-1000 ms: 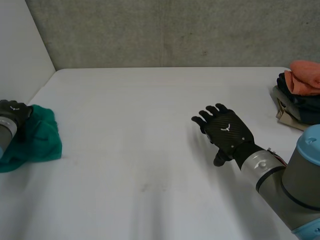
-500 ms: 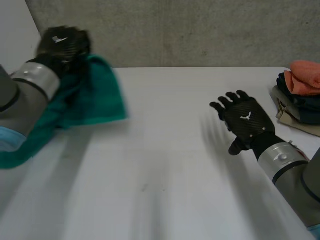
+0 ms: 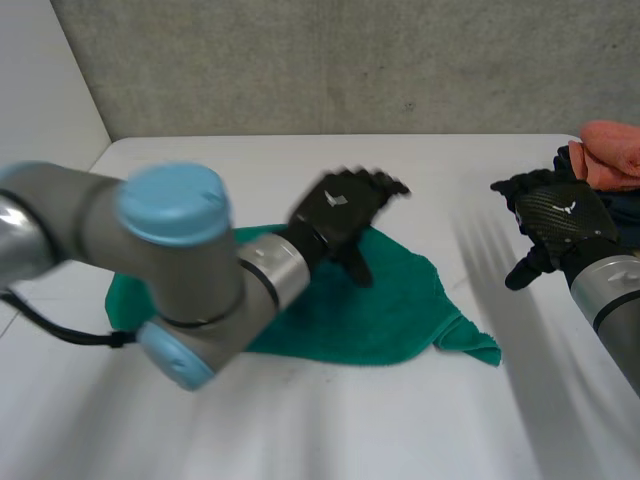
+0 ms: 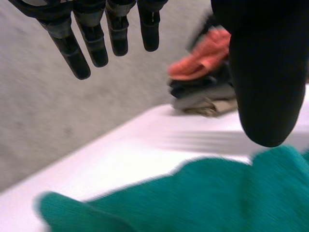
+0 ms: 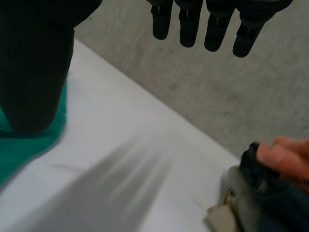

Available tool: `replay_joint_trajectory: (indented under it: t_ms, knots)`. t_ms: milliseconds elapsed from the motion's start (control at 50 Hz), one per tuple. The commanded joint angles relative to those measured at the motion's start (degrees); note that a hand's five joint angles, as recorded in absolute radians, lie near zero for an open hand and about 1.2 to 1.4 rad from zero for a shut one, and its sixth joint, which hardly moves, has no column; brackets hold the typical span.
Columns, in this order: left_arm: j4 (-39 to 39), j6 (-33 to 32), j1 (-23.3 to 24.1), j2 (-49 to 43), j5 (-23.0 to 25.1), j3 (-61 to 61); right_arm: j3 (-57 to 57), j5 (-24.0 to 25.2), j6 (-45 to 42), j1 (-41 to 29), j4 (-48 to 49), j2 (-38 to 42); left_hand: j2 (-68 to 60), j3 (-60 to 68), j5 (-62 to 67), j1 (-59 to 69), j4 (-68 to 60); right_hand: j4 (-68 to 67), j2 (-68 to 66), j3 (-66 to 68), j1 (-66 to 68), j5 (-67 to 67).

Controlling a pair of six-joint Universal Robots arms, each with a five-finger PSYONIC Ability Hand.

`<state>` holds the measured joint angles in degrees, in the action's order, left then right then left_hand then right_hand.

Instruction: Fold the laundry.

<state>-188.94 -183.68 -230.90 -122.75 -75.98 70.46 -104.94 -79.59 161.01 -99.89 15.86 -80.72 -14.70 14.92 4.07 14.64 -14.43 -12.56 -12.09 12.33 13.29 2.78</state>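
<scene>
green cloth [image 3: 390, 312] lies below the straight, empty fingers of the left hand [image 3: 338, 212].

The head camera looked down from behind and between the arms, across the desk [image 3: 300, 180] to the concrete wall [image 3: 330, 60]. Each wrist camera sat close, looking along the palm of the left hand [image 4: 117, 34] or the right hand [image 5: 189, 24]. All three views shared the green cloth [image 3: 380, 310] and the stack of folded clothes [image 3: 612, 150].

Right hand [image 5: 34, 63] is relaxed, fingers [image 5: 189, 29] straight above the white desk [image 5: 120, 145]. Green cloth [image 5: 24, 152] sits by its thumb, and the pile of folded clothes [image 5: 270, 193] is on the hand's other side.
</scene>
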Motion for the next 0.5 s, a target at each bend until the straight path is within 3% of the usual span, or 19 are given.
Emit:
replay_joint_trajectory:
  t_ms: [20, 100, 160, 240, 300, 380, 500]
  knots:
    - [1.5, -0.1, -7.3, 15.9, -2.7, 11.1, 4.6, 0.6, 0.7, -0.2, -15.7, 0.1, 1.3, -1.5, -0.7, -1.2, 1.0, 2.6, 2.1, -2.3, -3.3, -2.8]
    - [2.7, -1.9, -12.3, 20.6, -3.1, 18.9, 5.3, 0.1, 0.0, -0.3, -22.0, 0.9, 0.6, -0.8, 0.0, -0.6, 0.4, 2.6, 2.1, -2.3, -3.3, -2.8]
    - [2.8, -7.0, -17.4, 21.9, -3.1, 24.8, 4.2, 0.5, 0.0, -0.5, -23.0, 4.2, -0.2, 0.0, 0.8, 0.3, -0.5, 2.6, 2.1, -2.3, -3.3, -2.8]
    - [3.0, -15.7, -24.0, 21.7, -3.1, 30.5, 1.3, 0.7, -0.2, -1.0, -19.4, 7.7, -3.1, 2.9, 3.7, 3.1, -3.3, 2.6, 2.1, -2.3, -3.3, -2.8]
    - [3.0, -22.4, -28.4, 21.3, -2.7, 33.8, -0.7, 0.6, -0.8, -1.7, -13.2, 8.4, -7.1, 6.9, 7.7, 7.2, -7.4, -10.0, -10.4, 10.2, 9.2, 9.7]
    - [2.4, -27.5, -31.5, 20.1, -2.3, 36.1, -1.5, 0.7, -1.8, -1.7, -7.0, 10.1, -12.3, 12.1, 12.9, 12.4, -12.6, -17.7, -18.2, 17.9, 17.0, 17.5]
    - [0.6, -29.1, -33.5, 17.1, -2.0, 36.0, -0.8, 1.3, -1.7, -1.6, -4.3, 13.8, -13.5, 13.3, 14.1, 13.6, -13.8, -23.6, -24.1, 23.8, 22.9, 23.4]
